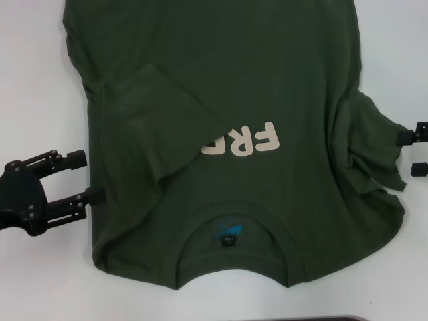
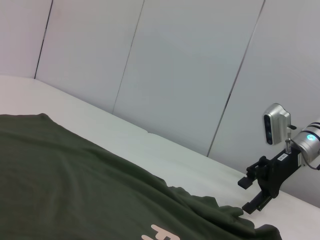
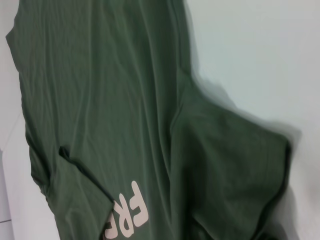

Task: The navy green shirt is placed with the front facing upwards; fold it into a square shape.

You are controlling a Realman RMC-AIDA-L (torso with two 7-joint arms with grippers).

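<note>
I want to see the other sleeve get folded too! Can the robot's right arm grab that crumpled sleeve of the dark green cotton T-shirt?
Probably yes. The right gripper sits open beside the crumpled sleeve of the dark green cotton T-shirt, nothing between them. The left gripper is open at the opposite edge.

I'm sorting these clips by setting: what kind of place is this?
Probably an indoor lab or test bench, not a home. A plain white table holds only the navy green shirt, pale blank wall panels stand behind it, and the left gripper and right gripper flank the shirt.
</note>
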